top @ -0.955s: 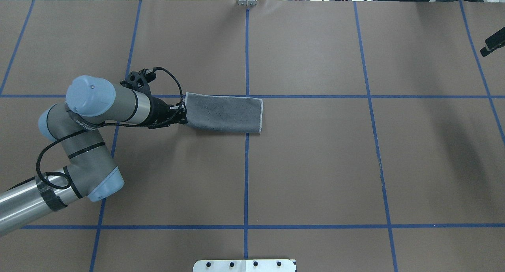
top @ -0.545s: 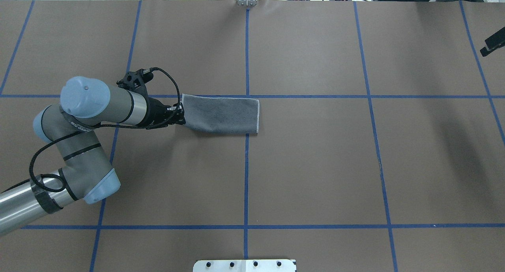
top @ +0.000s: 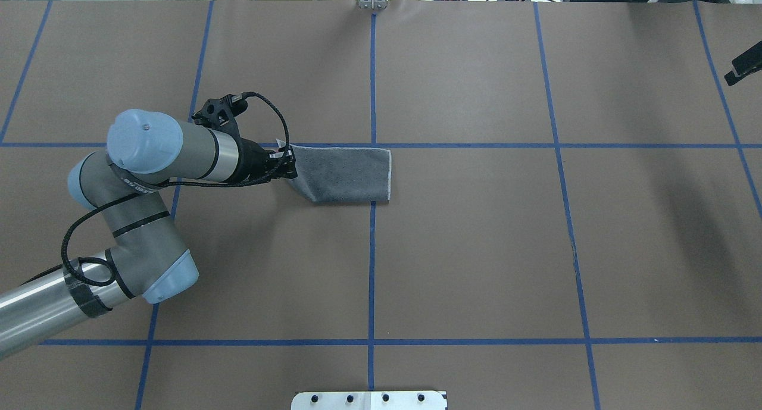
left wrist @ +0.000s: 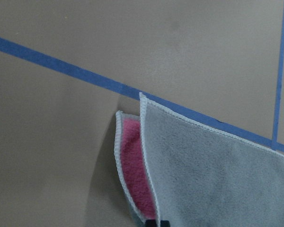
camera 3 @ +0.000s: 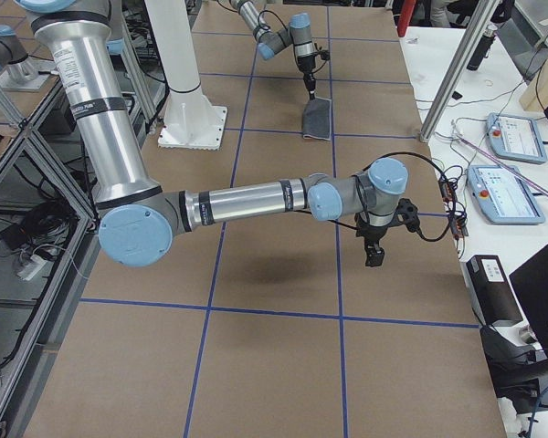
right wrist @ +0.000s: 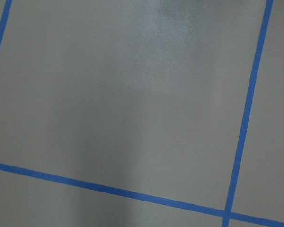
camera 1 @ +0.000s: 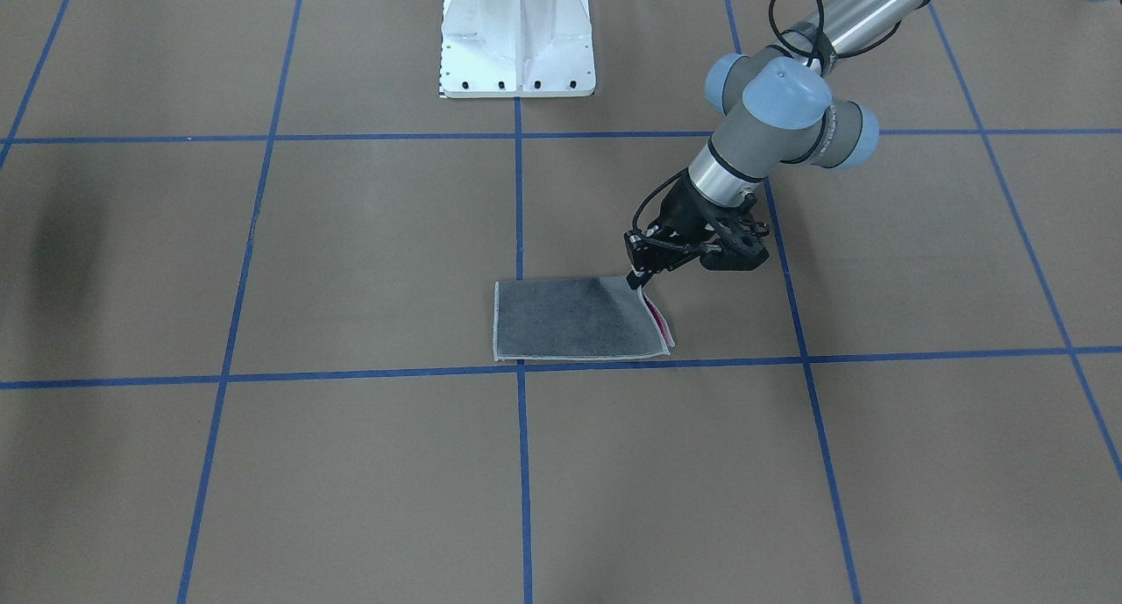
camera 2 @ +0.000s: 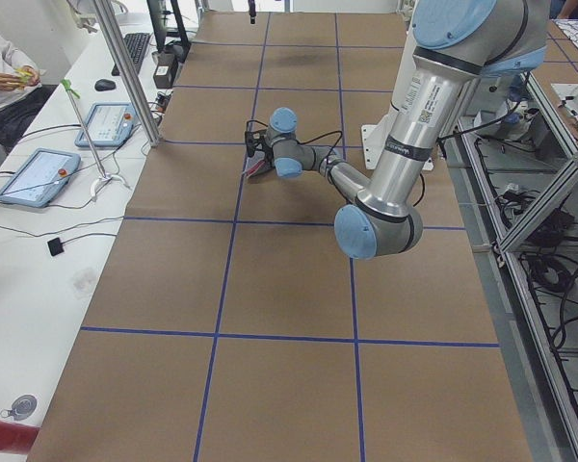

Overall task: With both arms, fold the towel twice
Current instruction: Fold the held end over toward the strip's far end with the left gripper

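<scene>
In the overhead view, the white base plate (top: 369, 400) is seen at the bottom centre of the frame, and the left arm (top: 137, 231) is brought in from the lower left corner, bent back on itself and stretched toward the middle. The left tool (top: 290, 163) is pressed together on the left end of the towel (top: 345, 175), which is pinched by its edge. The towel is laid folded into a strip just left of centre on the brown surface (top: 476, 249), dark grey face up. Its pinched end is lifted and drawn in at a slant, while its right end is left flat, reaching just past the central upright tape line (top: 371, 267). Its far edge is lined up along the horizontal blue line beyond it. In the left wrist view two layers are shown parted at the held end, with the pink inner face exposed between them; the same pink sliver is seen at the towel's right end in the front-facing view. In the exterior right view the right arm (camera 3: 247, 199) is stretched across mid-frame, well apart from the towel, with the right tool (camera 3: 373, 255) pointed down at the surface; whether it is spread or pressed together cannot be told.
</scene>
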`<state>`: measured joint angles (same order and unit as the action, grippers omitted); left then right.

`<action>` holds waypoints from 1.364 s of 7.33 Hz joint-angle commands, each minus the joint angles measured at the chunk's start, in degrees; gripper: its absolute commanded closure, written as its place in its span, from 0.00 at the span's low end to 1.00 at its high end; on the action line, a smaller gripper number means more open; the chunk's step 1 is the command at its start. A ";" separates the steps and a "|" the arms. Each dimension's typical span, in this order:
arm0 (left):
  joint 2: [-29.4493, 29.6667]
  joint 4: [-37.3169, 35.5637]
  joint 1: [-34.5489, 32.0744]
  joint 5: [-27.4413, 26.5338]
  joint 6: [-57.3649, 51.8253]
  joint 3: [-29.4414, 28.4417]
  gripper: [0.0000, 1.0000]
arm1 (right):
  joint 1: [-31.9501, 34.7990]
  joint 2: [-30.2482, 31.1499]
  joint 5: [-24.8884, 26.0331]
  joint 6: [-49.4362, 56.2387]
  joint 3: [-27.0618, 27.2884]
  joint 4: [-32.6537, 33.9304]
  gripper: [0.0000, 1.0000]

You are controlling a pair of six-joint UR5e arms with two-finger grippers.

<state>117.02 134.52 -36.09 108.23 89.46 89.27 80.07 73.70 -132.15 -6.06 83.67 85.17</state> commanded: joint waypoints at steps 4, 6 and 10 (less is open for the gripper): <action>5.84 -0.31 1.28 -1.43 0.01 -2.86 1.00 | 0.00 0.21 -0.04 -0.44 -0.09 0.00 0.00; 8.65 -0.31 2.08 -2.67 0.01 -5.06 1.00 | 0.00 0.22 -0.04 -0.44 -0.17 0.00 0.00; 12.62 -5.05 3.22 -2.85 -0.08 -5.51 1.00 | 0.00 0.22 -0.04 -0.53 -0.18 0.00 0.00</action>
<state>128.58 130.73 -33.42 105.48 89.45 83.87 80.07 73.92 -132.19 -6.54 83.46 85.20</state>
